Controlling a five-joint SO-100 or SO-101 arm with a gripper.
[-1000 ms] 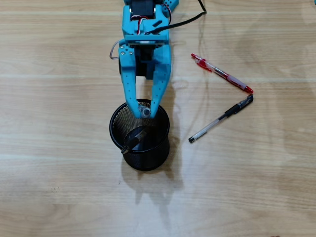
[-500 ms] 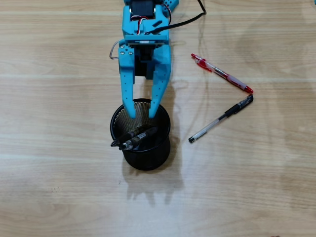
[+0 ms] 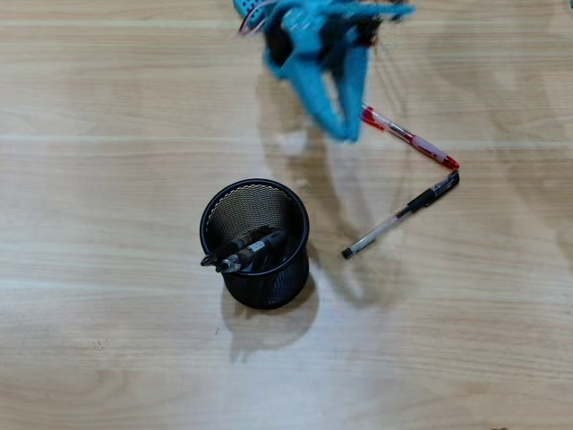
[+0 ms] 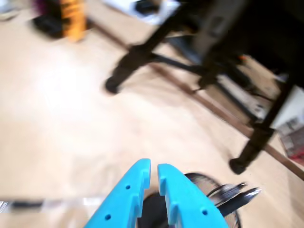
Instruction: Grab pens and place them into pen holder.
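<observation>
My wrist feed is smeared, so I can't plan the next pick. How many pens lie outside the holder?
Observer: Two, in the overhead view: a red pen and a black pen, both on the table right of the pen holder.
Operator: Do they touch?
Observer: Their right-hand ends nearly meet, forming a V; I cannot tell whether they touch.
Operator: Where is my gripper?
Observer: The gripper, blurred, hovers by the red pen's upper-left end.

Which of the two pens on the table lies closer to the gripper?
The red pen; its upper end sits beside the gripper, while the black pen lies lower.
</observation>
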